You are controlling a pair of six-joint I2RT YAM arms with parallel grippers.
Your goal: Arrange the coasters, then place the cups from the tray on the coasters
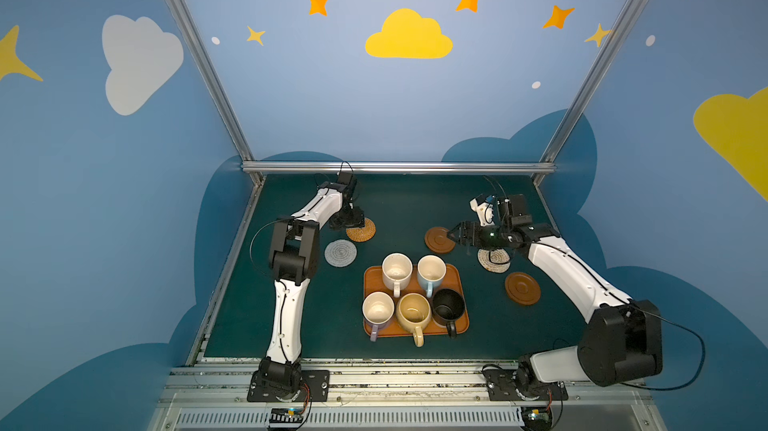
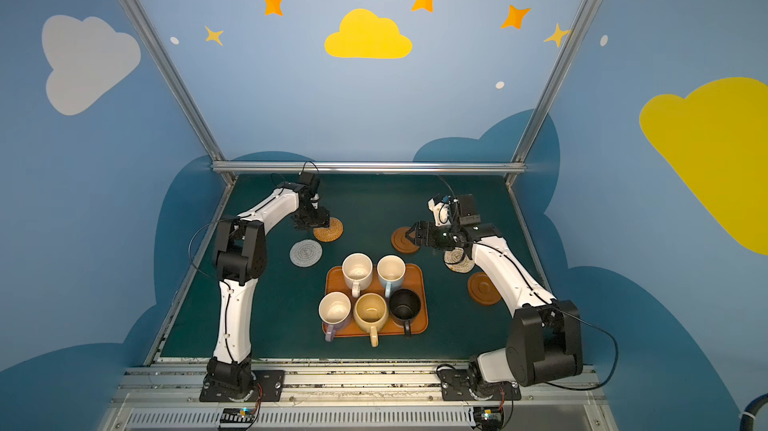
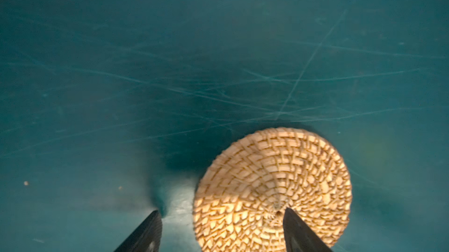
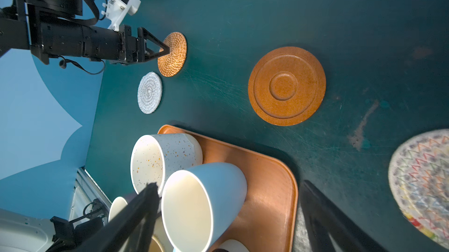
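My left gripper [image 1: 358, 223] is open and points down at the tan rattan coaster [image 3: 272, 177]: one fingertip is over the coaster's middle, the other over the mat beside it. A grey-white woven coaster [image 1: 340, 253] lies close by. My right gripper [image 1: 451, 235] is open and empty, slanting down, high over the edge of a brown wooden coaster [image 1: 439, 239]. A beige rope coaster [image 1: 493, 260] shows partly under that arm. Another brown coaster [image 1: 523, 288] lies nearer. The tray [image 1: 455, 277] holds the speckled white [image 1: 397, 271], light blue [image 1: 431, 271], lavender [image 1: 378, 309], yellow-beige [image 1: 413, 311] and black [image 1: 448, 306] cups.
A dark green mat [image 1: 407, 208] covers the table. A metal rail [image 1: 399, 167] runs along the back, with blue painted walls on three sides. Both arm bases are bolted to the front rail [image 1: 407, 375].
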